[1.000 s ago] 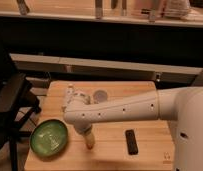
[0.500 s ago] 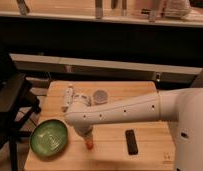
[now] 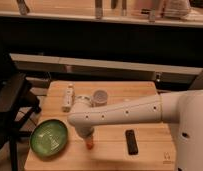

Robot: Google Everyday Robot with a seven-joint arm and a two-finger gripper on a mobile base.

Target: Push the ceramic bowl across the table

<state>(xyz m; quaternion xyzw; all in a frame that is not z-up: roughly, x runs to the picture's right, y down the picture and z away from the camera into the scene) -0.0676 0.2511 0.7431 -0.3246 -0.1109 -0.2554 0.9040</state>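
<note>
The ceramic bowl (image 3: 50,137), wide, shallow and green, sits at the front left corner of the light wooden table (image 3: 145,95). My white arm reaches in from the right. The gripper (image 3: 88,141) points down at the tabletop just right of the bowl's rim, a small gap away from it. Something small and orange shows at the gripper's lower end; I cannot tell whether it belongs to the gripper or lies on the table.
A small pale cup (image 3: 100,96) and a white bottle (image 3: 68,97) lying on its side are at the back of the table. A black remote-like bar (image 3: 131,141) lies front right. A dark chair (image 3: 10,105) stands left of the table.
The gripper has edged very slightly right, away from the bowl. The bowl has stayed where it was.
</note>
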